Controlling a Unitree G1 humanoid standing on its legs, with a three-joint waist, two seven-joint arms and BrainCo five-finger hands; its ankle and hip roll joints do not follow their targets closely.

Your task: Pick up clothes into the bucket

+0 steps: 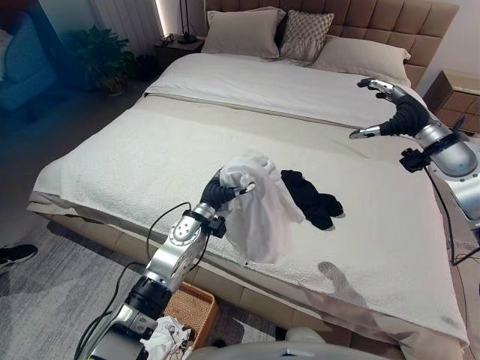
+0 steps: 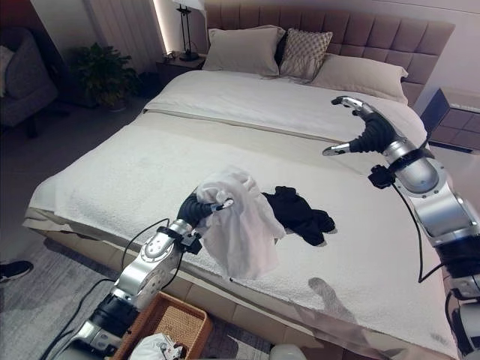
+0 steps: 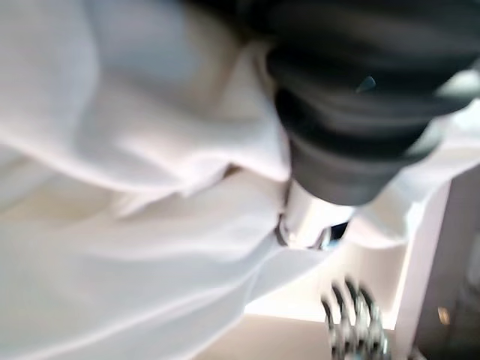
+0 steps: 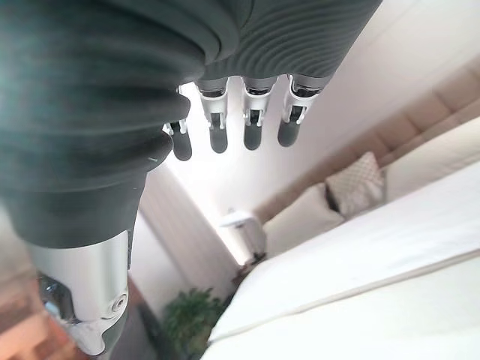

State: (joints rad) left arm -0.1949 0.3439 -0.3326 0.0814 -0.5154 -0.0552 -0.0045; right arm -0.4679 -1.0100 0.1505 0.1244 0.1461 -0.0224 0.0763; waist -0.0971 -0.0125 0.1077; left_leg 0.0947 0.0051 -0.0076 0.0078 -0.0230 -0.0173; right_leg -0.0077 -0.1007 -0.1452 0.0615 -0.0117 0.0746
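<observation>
The white garment looks like thin, soft, matt cloth, the black garment thicker matt fabric, the bed has a nubbly, towel-like cover, the basket is woven wicker, and the headboard is smooth tufted upholstery.

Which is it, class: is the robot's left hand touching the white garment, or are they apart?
Touching. In the left eye view the left hand is curled round the white garment, which hangs from it above the bed.
</observation>
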